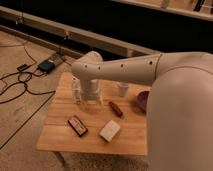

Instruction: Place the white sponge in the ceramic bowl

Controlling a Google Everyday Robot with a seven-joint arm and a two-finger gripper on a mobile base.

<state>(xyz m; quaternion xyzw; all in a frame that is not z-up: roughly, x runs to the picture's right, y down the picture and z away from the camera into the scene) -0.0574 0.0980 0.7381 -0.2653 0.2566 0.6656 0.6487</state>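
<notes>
The white sponge lies flat on the wooden table, near the front middle. The ceramic bowl, dull purple-maroon, stands at the table's right side, partly hidden behind my arm. My gripper hangs over the back left part of the table, pointing down, with its fingers apart and nothing between them. It is to the left of and behind the sponge, and well left of the bowl.
A white cup stands at the table's back middle. A small reddish-brown object lies between gripper and bowl. A dark red-edged flat box lies left of the sponge. Cables and a small box lie on the floor at left.
</notes>
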